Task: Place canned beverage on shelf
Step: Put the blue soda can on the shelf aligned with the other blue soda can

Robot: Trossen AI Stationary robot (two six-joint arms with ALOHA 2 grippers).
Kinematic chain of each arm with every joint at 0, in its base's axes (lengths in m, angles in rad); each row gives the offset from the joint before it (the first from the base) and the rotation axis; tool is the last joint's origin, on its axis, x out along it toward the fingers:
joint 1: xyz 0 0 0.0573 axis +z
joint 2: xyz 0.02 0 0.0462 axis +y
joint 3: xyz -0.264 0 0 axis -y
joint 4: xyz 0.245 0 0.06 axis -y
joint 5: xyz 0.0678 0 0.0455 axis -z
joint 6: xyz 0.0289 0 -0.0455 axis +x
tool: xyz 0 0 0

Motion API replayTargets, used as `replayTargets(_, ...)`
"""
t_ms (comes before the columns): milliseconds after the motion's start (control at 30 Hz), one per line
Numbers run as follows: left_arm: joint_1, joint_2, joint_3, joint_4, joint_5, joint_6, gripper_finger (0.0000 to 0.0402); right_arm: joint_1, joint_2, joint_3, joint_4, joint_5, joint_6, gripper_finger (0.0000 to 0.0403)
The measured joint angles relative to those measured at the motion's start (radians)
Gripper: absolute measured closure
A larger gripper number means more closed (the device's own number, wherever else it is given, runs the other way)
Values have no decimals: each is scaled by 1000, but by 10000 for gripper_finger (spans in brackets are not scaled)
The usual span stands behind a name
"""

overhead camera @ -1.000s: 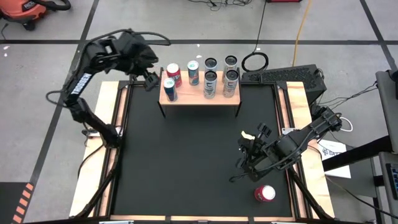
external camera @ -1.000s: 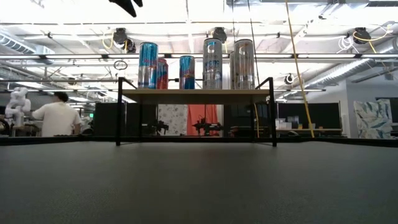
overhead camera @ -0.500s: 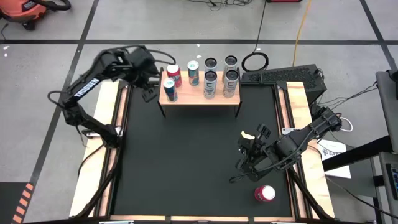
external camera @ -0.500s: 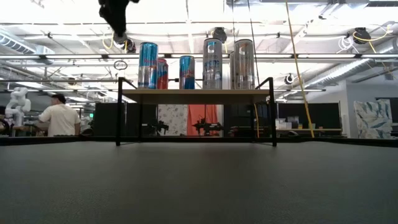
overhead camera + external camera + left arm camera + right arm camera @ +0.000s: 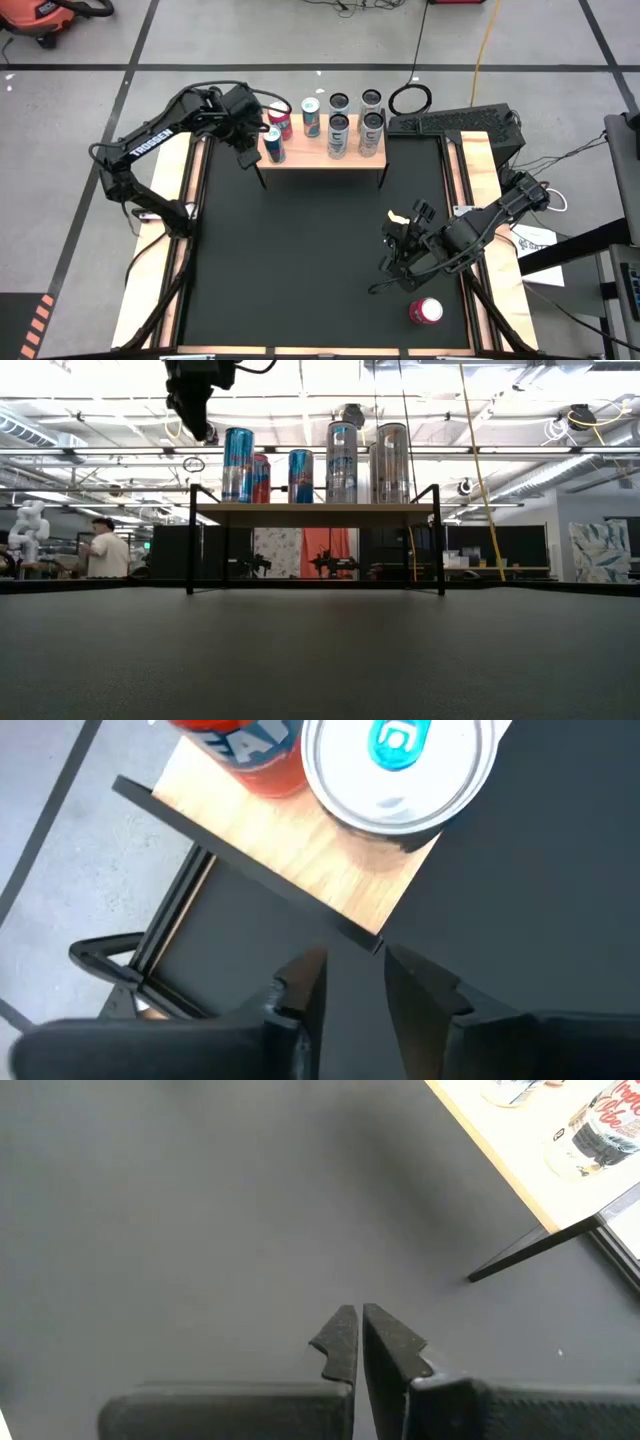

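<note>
The left gripper (image 5: 250, 150), partly open and holding nothing, hangs upper left by the shelf (image 5: 320, 160); one can (image 5: 425, 311) waits lower right.

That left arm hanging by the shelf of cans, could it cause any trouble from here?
Possibly. The left hand is empty, close beside the shelf's corner and the blue can there; a careless swing might topple it. Also, the red can on the table lies near the edge and might be knocked off.

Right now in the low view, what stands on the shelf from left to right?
Blue can → red can, partly behind it → short blue can → tall silver can → second tall silver can, all on the shelf.
</note>
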Motion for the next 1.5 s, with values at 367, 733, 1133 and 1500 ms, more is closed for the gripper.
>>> replayTargets(367,8,15,-1,48,1,-53,341,0,0,0,0,0,-1,403)
replayTargets(733,9,106,-2,61,-68,-76,341,0,0,0,0,0,-5,403)
replayTargets(1133,5,132,-2,119,-48,-51,341,0,0,0,0,0,-19,403)
replayTargets(1500,-36,132,-2,154,-14,3,341,0,0,0,0,0,-24,403)
